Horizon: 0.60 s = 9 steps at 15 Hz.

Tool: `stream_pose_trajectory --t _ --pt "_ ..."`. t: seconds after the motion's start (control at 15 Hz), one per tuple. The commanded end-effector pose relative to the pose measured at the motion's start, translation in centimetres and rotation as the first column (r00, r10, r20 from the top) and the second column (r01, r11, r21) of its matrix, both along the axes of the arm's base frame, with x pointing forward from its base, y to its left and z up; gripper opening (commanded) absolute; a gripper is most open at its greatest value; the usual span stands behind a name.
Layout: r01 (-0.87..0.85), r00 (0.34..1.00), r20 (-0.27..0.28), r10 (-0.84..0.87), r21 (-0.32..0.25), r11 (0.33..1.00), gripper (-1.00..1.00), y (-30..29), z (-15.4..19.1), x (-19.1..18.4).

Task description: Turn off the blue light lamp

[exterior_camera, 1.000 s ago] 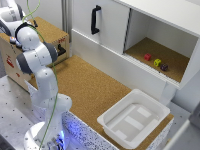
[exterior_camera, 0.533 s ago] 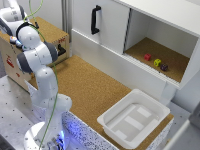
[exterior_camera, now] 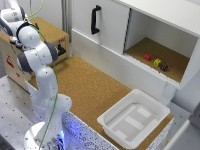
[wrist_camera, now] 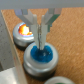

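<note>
In the wrist view the blue lamp (wrist_camera: 41, 55) is a round blue dome in a silver ring on the cork surface. My gripper (wrist_camera: 40, 44) is shut, its two fingers pressed together, with the tips down on the top of the blue dome. In the exterior view the gripper (exterior_camera: 61, 50) is over the wooden box at the exterior view's left; the blue lamp is hidden there by the arm.
An orange lamp (wrist_camera: 25, 32) glows just beside the blue one. A white tray (exterior_camera: 134, 117) stands on the cork table. An open cabinet (exterior_camera: 160, 52) holds small coloured blocks (exterior_camera: 156, 61). A blue glow shows at the arm's base (exterior_camera: 70, 127).
</note>
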State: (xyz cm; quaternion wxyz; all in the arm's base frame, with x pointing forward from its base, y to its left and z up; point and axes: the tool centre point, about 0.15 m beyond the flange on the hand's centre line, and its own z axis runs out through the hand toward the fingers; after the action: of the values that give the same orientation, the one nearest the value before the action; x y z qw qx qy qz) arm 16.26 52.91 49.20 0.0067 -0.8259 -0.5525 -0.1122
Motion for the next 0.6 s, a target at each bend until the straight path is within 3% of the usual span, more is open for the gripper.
stream_pose_trajectory --t 0.0,0.4,0.53 --pt "0.081 0.991 0.114 -0.070 -0.086 0.993 1.00 -0.3 4.3 0.6" --pt "0.130 0.987 0.109 -0.120 -0.092 0.987 1.00 -2.3 3.5 1.4" --pt "0.125 0.987 0.112 -0.118 -0.054 0.991 1.00 -3.1 3.7 1.3"
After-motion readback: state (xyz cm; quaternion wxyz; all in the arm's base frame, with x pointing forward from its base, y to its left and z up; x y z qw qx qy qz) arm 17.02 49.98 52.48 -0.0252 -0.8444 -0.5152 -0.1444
